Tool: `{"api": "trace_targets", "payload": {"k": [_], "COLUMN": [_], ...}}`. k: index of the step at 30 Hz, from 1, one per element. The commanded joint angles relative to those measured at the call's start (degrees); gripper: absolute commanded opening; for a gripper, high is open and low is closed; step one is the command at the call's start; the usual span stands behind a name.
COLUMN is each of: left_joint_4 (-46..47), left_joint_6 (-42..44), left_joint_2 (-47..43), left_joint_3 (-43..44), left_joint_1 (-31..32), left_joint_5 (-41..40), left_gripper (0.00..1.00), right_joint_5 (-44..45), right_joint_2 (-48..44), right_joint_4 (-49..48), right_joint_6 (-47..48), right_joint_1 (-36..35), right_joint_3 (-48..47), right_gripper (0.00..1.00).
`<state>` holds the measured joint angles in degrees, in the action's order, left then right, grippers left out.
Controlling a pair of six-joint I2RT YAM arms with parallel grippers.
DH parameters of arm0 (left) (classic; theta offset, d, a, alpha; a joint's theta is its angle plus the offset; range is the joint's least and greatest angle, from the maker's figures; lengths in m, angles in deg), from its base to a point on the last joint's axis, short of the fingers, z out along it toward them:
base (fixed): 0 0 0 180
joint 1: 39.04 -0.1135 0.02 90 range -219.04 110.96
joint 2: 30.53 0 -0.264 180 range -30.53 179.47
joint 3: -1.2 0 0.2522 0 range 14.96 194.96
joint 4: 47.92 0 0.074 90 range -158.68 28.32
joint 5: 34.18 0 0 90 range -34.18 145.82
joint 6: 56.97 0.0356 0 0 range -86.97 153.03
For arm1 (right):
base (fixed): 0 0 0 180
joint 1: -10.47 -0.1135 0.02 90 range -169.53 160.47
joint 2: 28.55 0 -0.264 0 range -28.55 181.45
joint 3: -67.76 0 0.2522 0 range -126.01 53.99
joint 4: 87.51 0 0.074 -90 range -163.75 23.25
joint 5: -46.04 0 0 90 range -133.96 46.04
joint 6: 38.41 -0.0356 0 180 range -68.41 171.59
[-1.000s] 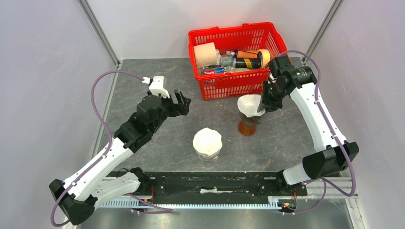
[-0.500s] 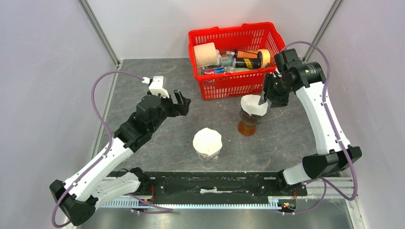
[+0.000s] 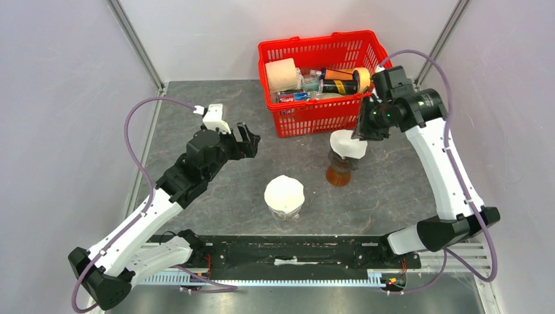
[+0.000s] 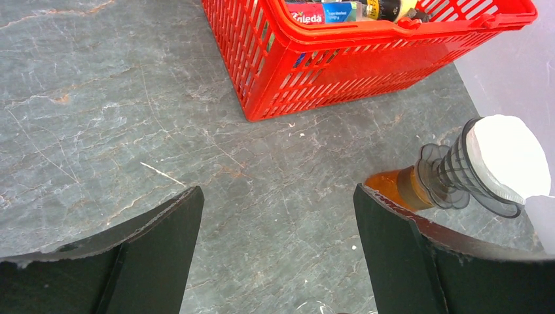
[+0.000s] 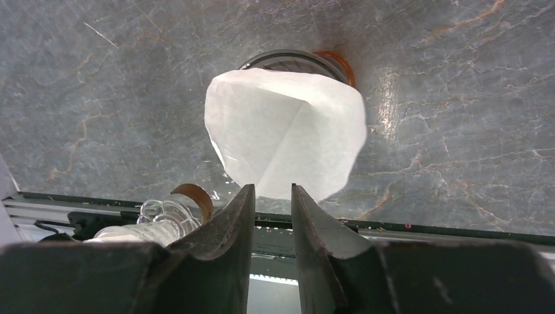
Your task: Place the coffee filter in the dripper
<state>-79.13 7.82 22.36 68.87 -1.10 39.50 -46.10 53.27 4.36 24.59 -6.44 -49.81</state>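
Our right gripper [image 5: 271, 191] hovers just above the dripper [image 4: 458, 173] to seat the coffee filter [image 5: 285, 131]; whether its jaws clamp it, we cannot tell. Our left gripper [image 4: 276, 196] stands spread.

We can read just one word, "ileda", in white letters on a red pack [image 4: 313, 12] inside the red basket [image 4: 366, 59].

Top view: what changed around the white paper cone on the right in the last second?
The right gripper drew back from the right edge of the coffee filter, toward the red basket. The filter, open in the dark ribbed cup before, now looks tipped and bunched; whether it is held is unclear. The open left gripper, clear glass dripper and brown tumbler stayed put.
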Motion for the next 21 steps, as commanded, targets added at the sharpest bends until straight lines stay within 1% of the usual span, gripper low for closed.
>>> {"api": "trace_targets", "payload": {"k": [1, 9, 12, 21], "left_joint_4": [1.4, 1.2, 1.3, 1.5], "left_joint_6": [-1.5, -1.8, -2.3, -2.8], "left_joint_2": [-0.1, -0.9, -1.0, -2.0], "left_joint_3": [-0.5, -0.7, -0.9, -1.4], "left_joint_1": [-0.6, -0.8, -0.8, -0.9], "left_joint_5": [-0.1, -0.5, -0.6, -0.5], "left_gripper": [0.92, 0.92, 0.92, 0.92], "right_joint_5": [5.3, 10.2, 11.4, 11.9], "right_joint_2": [3.6, 9.9, 11.6, 13.0], "right_joint_4": [-3.1, -3.1, -3.4, -6.4], "right_joint_6": [-1.2, -1.4, -1.2, -2.4], "right_joint_1": [-3.3, -6.4, -7.0, -7.3], "right_joint_3": [0.8, 2.4, 2.8, 8.4], "right_gripper": [0.33, 0.30, 0.27, 0.24]}}
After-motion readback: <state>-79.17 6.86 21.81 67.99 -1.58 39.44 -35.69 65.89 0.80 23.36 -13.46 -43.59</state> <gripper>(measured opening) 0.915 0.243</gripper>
